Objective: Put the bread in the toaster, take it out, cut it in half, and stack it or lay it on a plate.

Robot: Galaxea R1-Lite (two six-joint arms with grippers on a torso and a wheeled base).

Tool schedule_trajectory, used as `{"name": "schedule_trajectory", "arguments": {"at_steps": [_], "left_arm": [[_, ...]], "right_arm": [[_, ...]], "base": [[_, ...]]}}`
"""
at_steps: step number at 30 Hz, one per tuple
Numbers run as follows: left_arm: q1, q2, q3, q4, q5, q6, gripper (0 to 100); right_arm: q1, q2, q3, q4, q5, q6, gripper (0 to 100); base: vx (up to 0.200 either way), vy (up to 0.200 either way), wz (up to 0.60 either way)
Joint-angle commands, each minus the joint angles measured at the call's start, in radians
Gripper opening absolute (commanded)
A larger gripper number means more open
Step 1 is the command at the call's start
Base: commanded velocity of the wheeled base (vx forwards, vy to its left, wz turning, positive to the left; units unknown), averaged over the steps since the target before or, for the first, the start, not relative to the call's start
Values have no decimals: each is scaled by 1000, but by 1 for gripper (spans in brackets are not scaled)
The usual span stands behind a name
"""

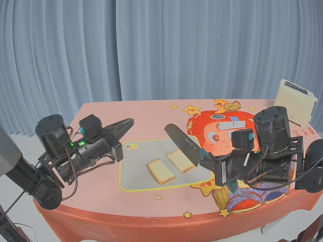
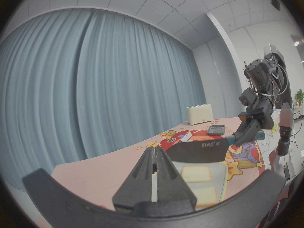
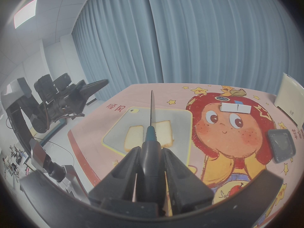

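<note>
Closest in, the right end effector point(image 3: 150, 151) is clamped tight on the handle of the knife point(image 3: 151, 110). Its blade is held edge-down above the gap between two bread halves point(image 3: 134, 137) on the cutting board point(image 3: 177, 121). The cut looks finished, so the knife is best lifted straight and parked well clear. The left end effector point(image 1: 125, 124), closed and empty, hovers beside the board.

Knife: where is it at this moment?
Head view, right of centre: the knife is clamped in the right gripper, its blade raised over the cutting board, above the gap between the two bread halves.
</note>
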Motion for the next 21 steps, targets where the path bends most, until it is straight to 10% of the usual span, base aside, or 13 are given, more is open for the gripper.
{"name": "schedule_trajectory", "arguments": {"at_steps": [1,21], "left_arm": [[78,-156,116,-9,9,0,0],[254,-706,509,41,55,-6,0]], "right_arm": [[-36,-89,30,0,7,-1,0],[-27,-218,113,0,1,-16,0]], "base": [[0,0,0],[0,0,0]]}}
